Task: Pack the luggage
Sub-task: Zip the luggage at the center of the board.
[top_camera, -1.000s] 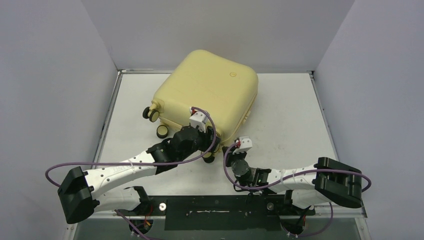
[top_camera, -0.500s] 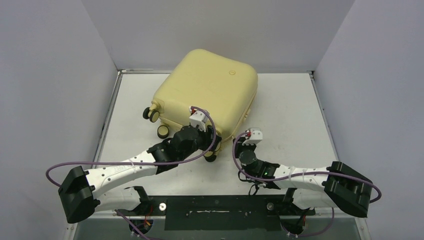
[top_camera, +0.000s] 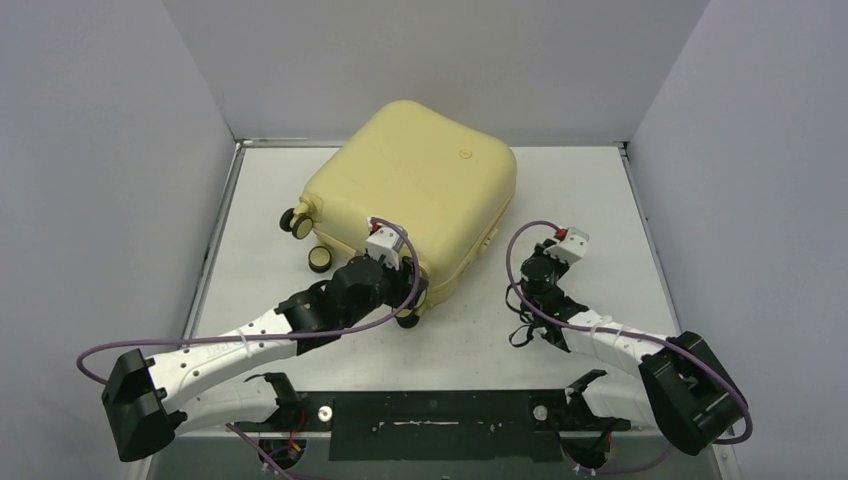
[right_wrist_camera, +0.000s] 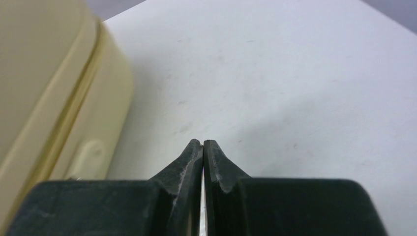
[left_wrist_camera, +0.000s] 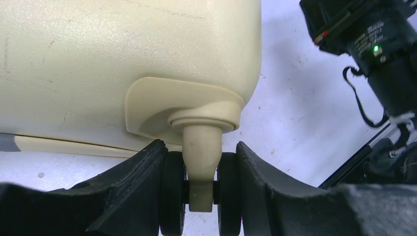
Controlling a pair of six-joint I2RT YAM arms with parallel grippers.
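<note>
The luggage (top_camera: 420,180) is a pale yellow hard-shell suitcase, closed and lying flat at the back middle of the table. My left gripper (top_camera: 405,298) is at its near corner. In the left wrist view my left gripper (left_wrist_camera: 200,145) is shut on the corner wheel (left_wrist_camera: 201,189), its black fingers pressed on both sides of the twin black wheel and cream stem. My right gripper (top_camera: 550,256) is shut and empty, low over the table just right of the luggage. In the right wrist view its fingertips (right_wrist_camera: 202,143) meet, with the luggage side (right_wrist_camera: 59,98) at the left.
Two more suitcase wheels (top_camera: 297,222) (top_camera: 320,258) stick out at the left side. Grey walls close in the white table (top_camera: 600,200) on the left, back and right. A black rail (top_camera: 430,410) runs along the near edge between the arm bases.
The right arm has swung from the near middle out to the right and forward, alongside the luggage. The left arm and the luggage's near end have shifted slightly left.
</note>
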